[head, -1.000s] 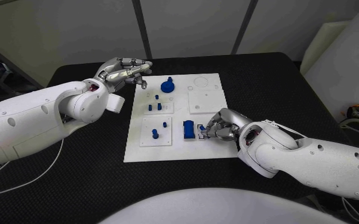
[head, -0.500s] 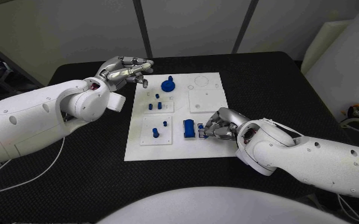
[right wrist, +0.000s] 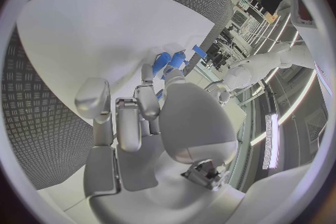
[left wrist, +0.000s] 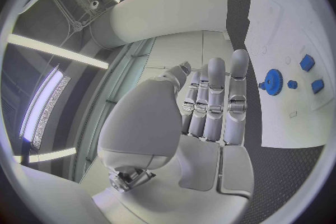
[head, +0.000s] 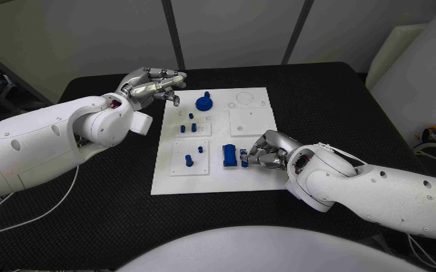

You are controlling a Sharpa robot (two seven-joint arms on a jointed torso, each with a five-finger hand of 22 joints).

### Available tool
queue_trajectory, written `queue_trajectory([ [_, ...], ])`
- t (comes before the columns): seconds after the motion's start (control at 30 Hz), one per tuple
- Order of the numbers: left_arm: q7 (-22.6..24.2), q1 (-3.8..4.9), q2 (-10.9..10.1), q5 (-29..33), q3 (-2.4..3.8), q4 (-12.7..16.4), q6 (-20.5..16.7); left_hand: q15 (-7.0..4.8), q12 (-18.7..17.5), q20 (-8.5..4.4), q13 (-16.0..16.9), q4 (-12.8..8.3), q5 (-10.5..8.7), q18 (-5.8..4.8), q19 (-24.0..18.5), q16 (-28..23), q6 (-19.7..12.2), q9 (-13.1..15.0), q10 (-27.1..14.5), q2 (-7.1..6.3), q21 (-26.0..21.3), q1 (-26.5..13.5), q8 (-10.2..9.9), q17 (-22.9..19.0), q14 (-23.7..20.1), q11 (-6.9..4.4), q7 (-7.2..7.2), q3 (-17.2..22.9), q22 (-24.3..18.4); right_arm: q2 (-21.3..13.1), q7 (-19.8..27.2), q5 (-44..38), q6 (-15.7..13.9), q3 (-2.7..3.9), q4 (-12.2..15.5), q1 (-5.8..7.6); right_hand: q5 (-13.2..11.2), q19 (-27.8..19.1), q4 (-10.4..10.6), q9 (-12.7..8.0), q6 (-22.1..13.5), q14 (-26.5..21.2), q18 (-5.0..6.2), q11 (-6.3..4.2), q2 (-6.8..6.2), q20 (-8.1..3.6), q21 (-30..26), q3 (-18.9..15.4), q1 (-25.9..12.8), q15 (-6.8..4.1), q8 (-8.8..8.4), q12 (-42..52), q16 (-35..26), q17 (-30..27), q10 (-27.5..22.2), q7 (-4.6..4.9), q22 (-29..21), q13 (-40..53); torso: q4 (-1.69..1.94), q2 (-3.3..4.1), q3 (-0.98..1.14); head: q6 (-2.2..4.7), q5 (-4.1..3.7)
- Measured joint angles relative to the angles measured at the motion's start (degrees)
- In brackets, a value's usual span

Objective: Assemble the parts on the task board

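At four o'clock on the task board, your right robot hand pinches a small blue part beside the blue block. Your left robot hand hovers at ten o'clock, fingers curled on nothing, near the blue gear.

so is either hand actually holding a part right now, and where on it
The right hand pinches a small blue part at the task board, but its fingers hide exactly where. The left hand hangs beside the board, fingers curled, holding nothing.
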Motion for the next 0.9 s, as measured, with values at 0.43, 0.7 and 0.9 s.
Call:
queue_trajectory([
  [0.43, -0.10, 0.00, 0.07, 0.00, 0.00, -0.12, 0.06, 0.00, 0.00, 0.00, 0.00, 0.00, 0.00, 0.00, 0.00, 0.00, 0.00, 0.00, 0.00, 0.00, 0.00, 0.00, 0.00, 0.01, 0.00, 0.00, 0.00, 0.00, 0.01, 0.29, -0.05, -0.04, -0.04, 0.00, -0.38, 0.02, -3.79, 0.00, 0.07, 0.71, -0.24, 0.00, 0.00, 0.00, 0.39, 0.00, -0.25, -2.40, -2.74, 0.00, 0.51, 0.02, 0.00, 0.00, 0.00, 0.23, -0.28, 0.11, 0.00, -0.02, -0.02, 0.01, -0.01],
  [0.7, -0.16, 0.00, 0.09, 0.00, 0.00, -0.19, 0.11, 0.00, 0.00, 0.00, 0.00, 0.00, 0.00, 0.00, 0.00, 0.00, 0.00, 0.00, 0.00, 0.00, 0.00, 0.00, 0.00, 0.01, 0.00, 0.00, 0.00, 0.00, 0.01, -0.81, 0.69, -0.21, -0.02, -0.02, 0.27, 0.02, -5.98, 0.00, -0.74, 1.17, -0.44, 0.00, 0.00, 0.00, 0.05, 0.00, -0.25, -3.20, -1.85, 0.01, 0.86, 0.02, 0.00, 0.00, 0.00, 0.03, -0.28, 0.08, -0.03, -0.09, 0.01, 0.08, 0.20],
  [0.9, -0.20, 0.00, 0.06, 0.00, 0.00, -0.21, 0.14, 0.00, 0.00, 0.00, 0.00, 0.00, 0.00, 0.00, 0.00, 0.00, 0.00, 0.00, 0.00, 0.00, 0.00, 0.00, 0.00, 0.01, 0.00, 0.00, 0.00, 0.00, 0.01, -1.78, 2.13, -0.87, 1.35, -0.03, 0.94, 0.02, -7.79, 0.00, -1.19, 1.39, -1.00, 0.00, 0.00, 0.43, -0.35, 0.00, -0.66, -3.65, -0.44, 0.01, 0.86, -1.00, 0.00, -0.01, -0.42, 0.30, -0.67, -0.49, -0.08, -0.09, 0.01, 0.08, 0.13],
])
